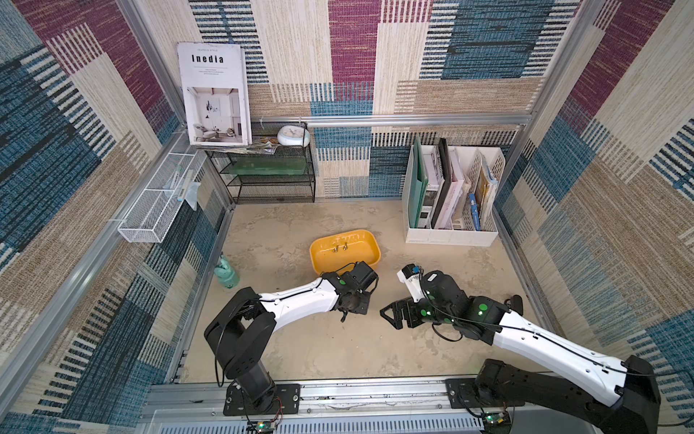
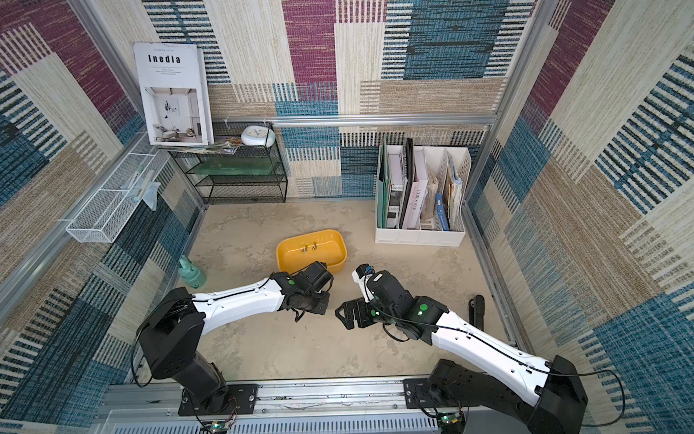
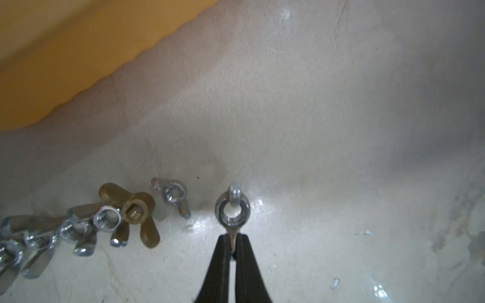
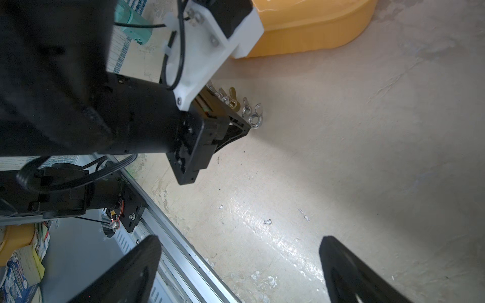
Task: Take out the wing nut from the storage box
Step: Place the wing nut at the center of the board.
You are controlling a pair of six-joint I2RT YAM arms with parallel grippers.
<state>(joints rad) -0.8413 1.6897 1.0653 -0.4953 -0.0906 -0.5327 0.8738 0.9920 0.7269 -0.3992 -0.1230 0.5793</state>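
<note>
The yellow storage box stands mid-table with two small wing nuts inside; both top views show it. My left gripper is just in front of the box, pointing down at the table and shut on one wing of a silver wing nut. Whether this nut touches the table I cannot tell. A row of several silver wing nuts and one brass wing nut lies on the table beside it, outside the box. My right gripper hangs open and empty to the right, facing the left gripper.
A green spray bottle stands left of the left arm. At the back are a white file organizer and a black wire shelf; a white mesh basket hangs on the left wall. A black object lies far right.
</note>
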